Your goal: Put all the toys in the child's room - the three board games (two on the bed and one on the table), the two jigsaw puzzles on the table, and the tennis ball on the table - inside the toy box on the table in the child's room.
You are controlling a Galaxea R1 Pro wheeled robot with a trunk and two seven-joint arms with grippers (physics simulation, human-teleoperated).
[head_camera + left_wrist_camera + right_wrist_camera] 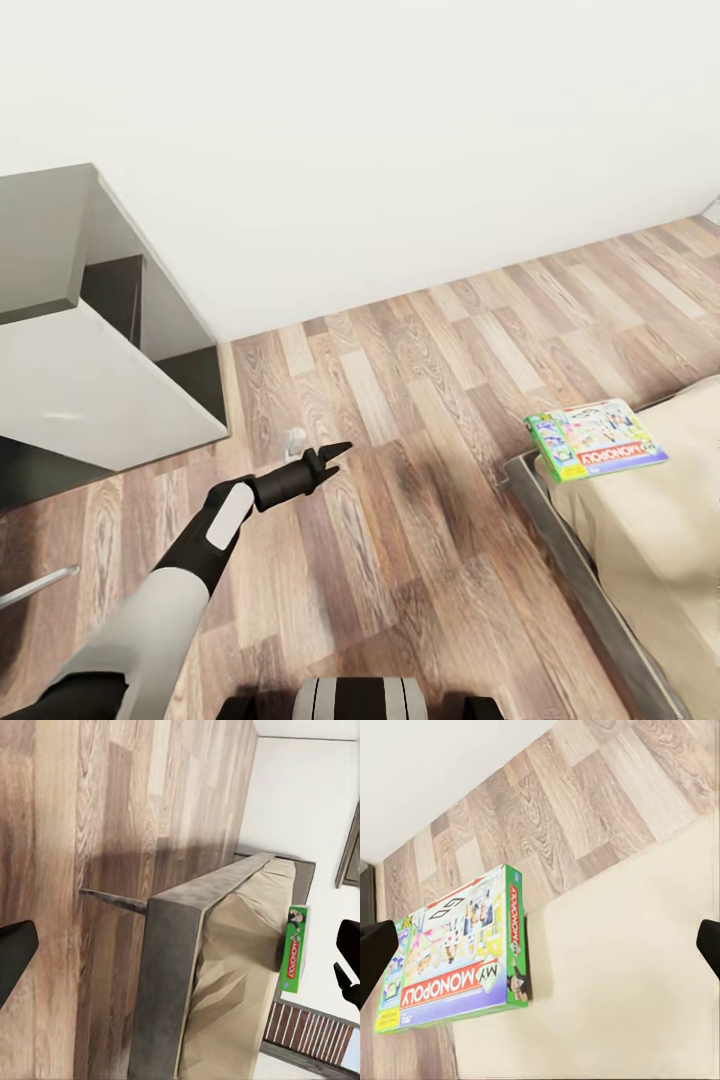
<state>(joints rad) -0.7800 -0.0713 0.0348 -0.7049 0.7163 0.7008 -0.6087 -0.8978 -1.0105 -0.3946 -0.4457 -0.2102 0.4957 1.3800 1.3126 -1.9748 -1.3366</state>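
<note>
One board game [595, 440], a green-edged Monopoly box, lies flat on the corner of the bed [665, 520] and overhangs the mattress edge. It also shows edge-on in the left wrist view [294, 949]. My right gripper [544, 945] hangs open above the beige mattress. The board game [457, 952] is close below it, nearer one finger. My left gripper [335, 458] is open over the wood floor, well away from the bed [217, 967]. The dark grey wing of the table [40, 240] with its white panel [90, 390] stands at the left.
A white wall runs along the back of the plank floor [420, 400]. The bed's dark grey frame [585, 570] edges the mattress at the right. A small pale part of my arm shows by the left gripper. A thin metal bar [35, 588] sticks out at the lower left.
</note>
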